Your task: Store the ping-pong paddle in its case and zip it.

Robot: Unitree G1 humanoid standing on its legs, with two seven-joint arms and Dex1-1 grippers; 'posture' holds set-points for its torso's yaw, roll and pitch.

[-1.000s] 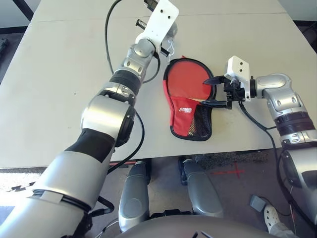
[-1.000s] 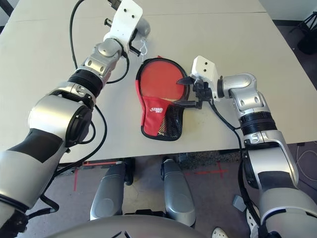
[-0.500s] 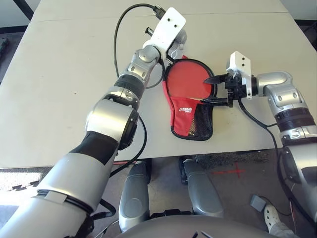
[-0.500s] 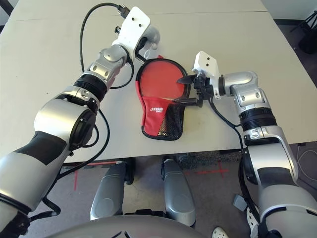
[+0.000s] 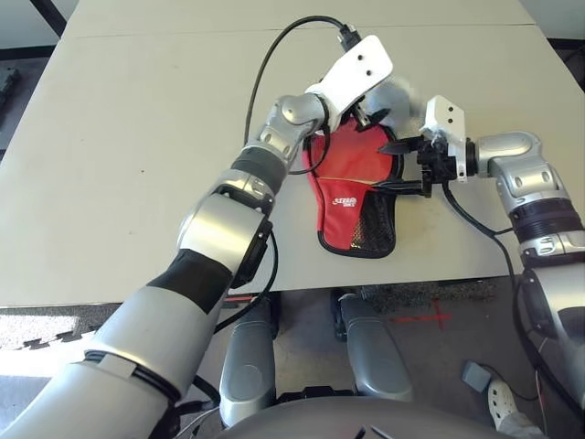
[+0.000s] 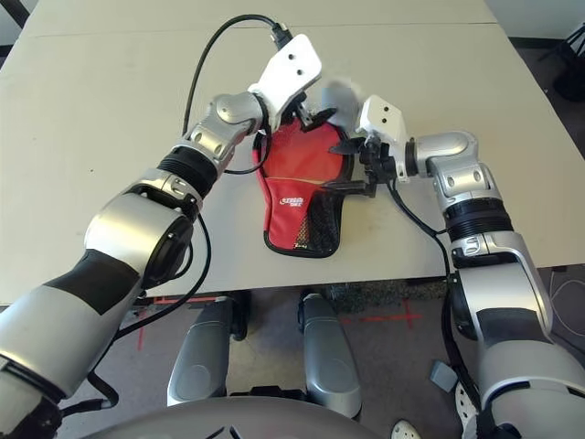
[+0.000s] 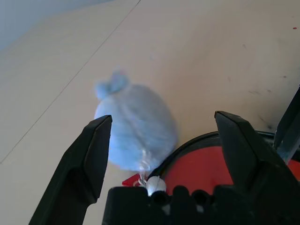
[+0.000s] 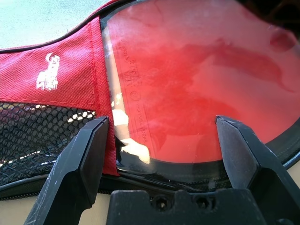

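Pale worktop (image 5: 137, 110) throughout, bare but for one case (image 5: 352, 197) with one ping-pong paddle (image 5: 358, 157) inside it.

Head views: left pincer (image 5: 370, 108) over the case's round far end, beside a small blue-grey plush charm; right pincer (image 5: 395, 167) level at the case's right rim, fingers parted around the edge.

Left wrist view: fingers (image 7: 86, 161) released, wide apart, charm (image 7: 133, 129) between and beyond them, black zip rim (image 7: 197, 143) just below.

Right wrist view: released too, glossy red rubber straight ahead, mesh pocket (image 8: 42, 136) alongside.

Probably light; fabric soft and floppy, rubber slick. Best pinched at the zip rim or pull.
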